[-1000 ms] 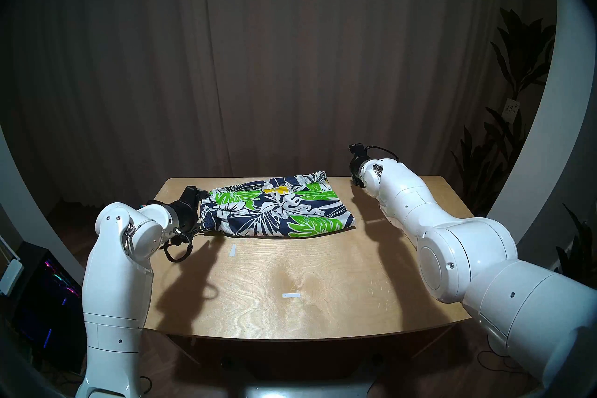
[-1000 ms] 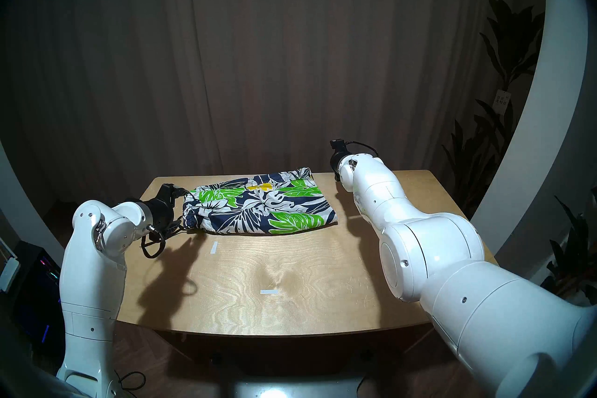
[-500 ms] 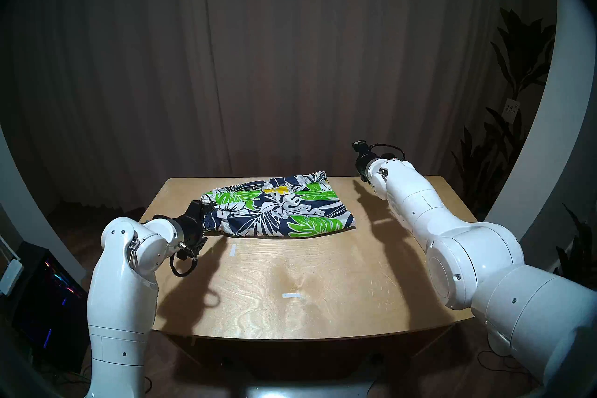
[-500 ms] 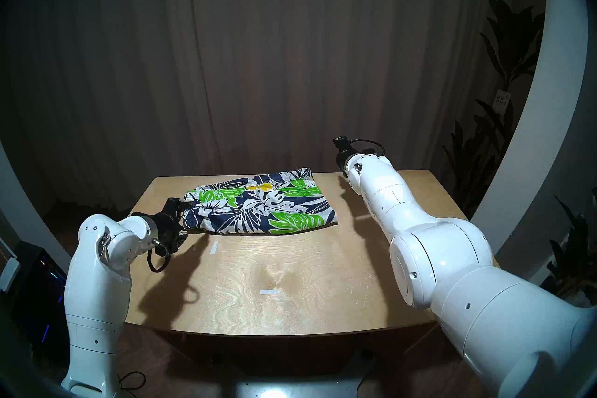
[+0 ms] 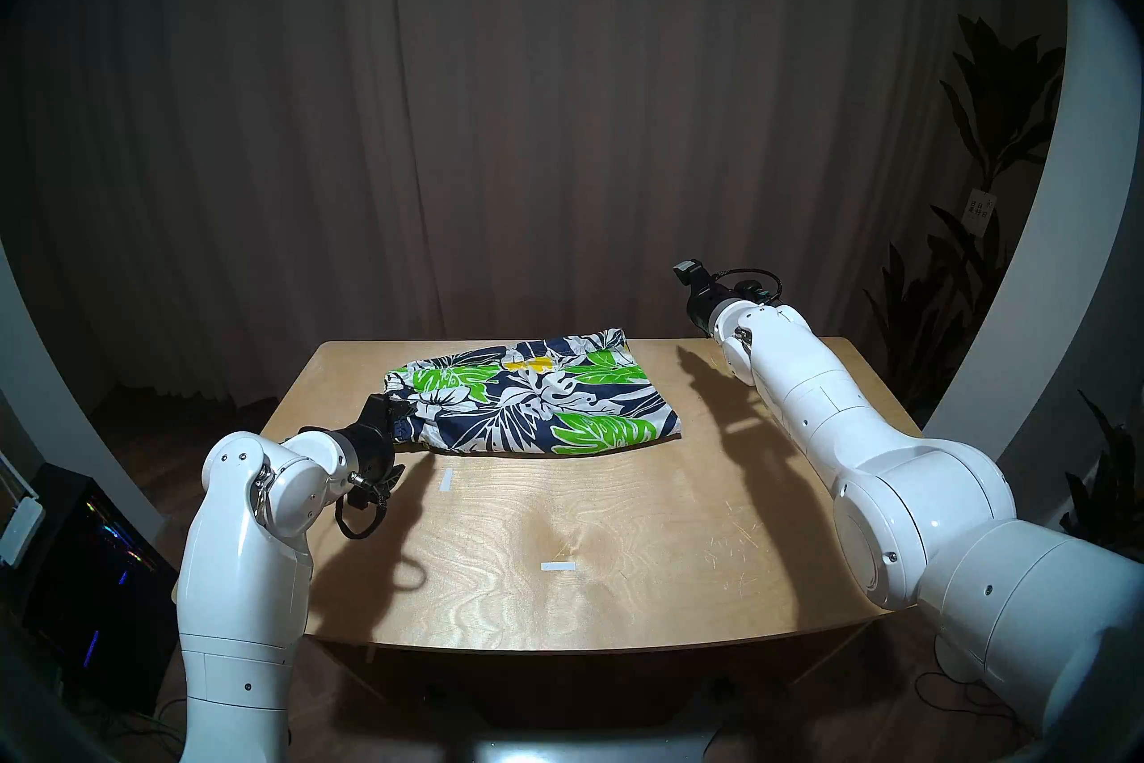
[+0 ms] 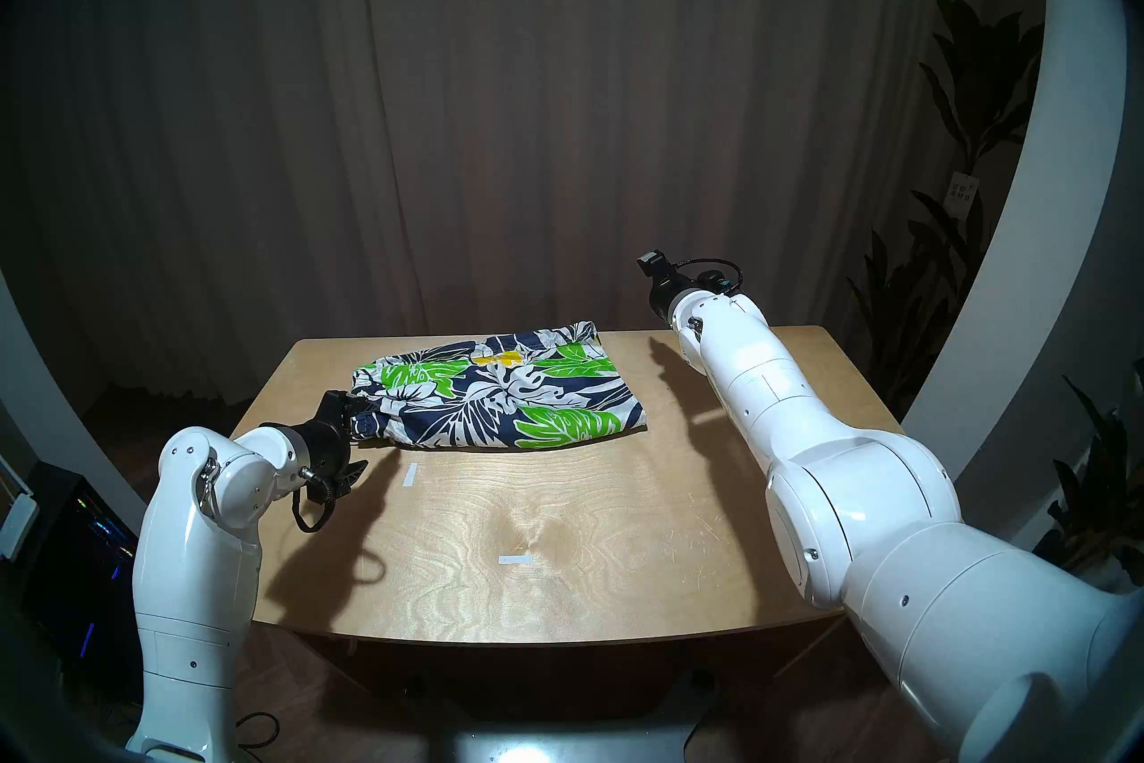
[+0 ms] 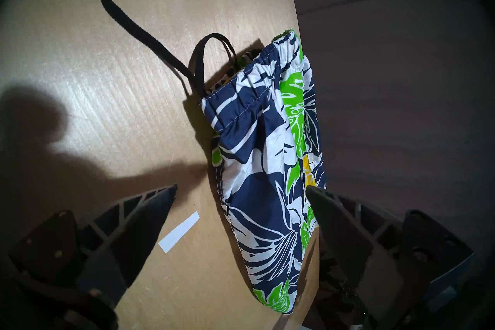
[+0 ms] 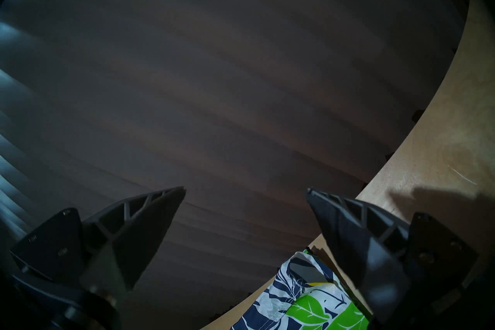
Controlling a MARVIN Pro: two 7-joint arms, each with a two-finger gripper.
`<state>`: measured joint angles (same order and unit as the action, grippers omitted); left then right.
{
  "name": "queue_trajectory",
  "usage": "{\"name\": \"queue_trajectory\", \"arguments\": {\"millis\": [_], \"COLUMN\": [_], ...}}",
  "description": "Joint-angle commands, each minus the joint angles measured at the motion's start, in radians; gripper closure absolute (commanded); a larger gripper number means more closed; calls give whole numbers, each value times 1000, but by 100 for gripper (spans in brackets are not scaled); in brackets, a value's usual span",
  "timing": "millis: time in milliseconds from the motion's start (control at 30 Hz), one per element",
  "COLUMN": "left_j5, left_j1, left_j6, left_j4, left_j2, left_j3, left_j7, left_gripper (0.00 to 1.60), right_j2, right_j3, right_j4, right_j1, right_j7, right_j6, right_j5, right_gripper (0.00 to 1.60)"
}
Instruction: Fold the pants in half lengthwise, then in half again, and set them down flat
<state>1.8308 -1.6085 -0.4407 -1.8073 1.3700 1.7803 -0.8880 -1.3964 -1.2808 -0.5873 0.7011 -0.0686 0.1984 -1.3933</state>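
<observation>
Shorts lie folded and flat at the far middle of the counter, black drawstring trailing off the waist end. Left claw, fingers apart and empty, hovers at that waist end. Right claw, also spread and empty, hangs over the far edge, just right of the shorts. Two white tape strips mark the bare wood; curtain behind.

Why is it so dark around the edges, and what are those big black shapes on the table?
Head views: the fisheye lens leaves a dark rim and bends the light wooden table; the black shapes are the arms' shadows, thrown toward the robot. Left wrist view: sharp on the navy floral shorts, with the left gripper shadowing the wood. Right wrist view: dim, the brown curtain smeared by blur.
</observation>
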Motion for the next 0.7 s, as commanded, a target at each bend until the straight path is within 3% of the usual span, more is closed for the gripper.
{"name": "queue_trajectory", "arguments": {"millis": [0,667], "left_j5": [-5,-53], "left_j1": [15,33], "left_j6": [14,63], "left_j4": [9,102], "left_j2": [15,44], "left_j3": [0,6], "left_j7": [35,131], "left_gripper": [0,0], "right_j2": [32,111], "right_j3": [16,66], "right_j4": [-83,-283], "right_j1": [21,134], "right_j7": [-56,-165], "right_j6": [8,48], "right_j5": [18,70], "right_gripper": [0,0]}}
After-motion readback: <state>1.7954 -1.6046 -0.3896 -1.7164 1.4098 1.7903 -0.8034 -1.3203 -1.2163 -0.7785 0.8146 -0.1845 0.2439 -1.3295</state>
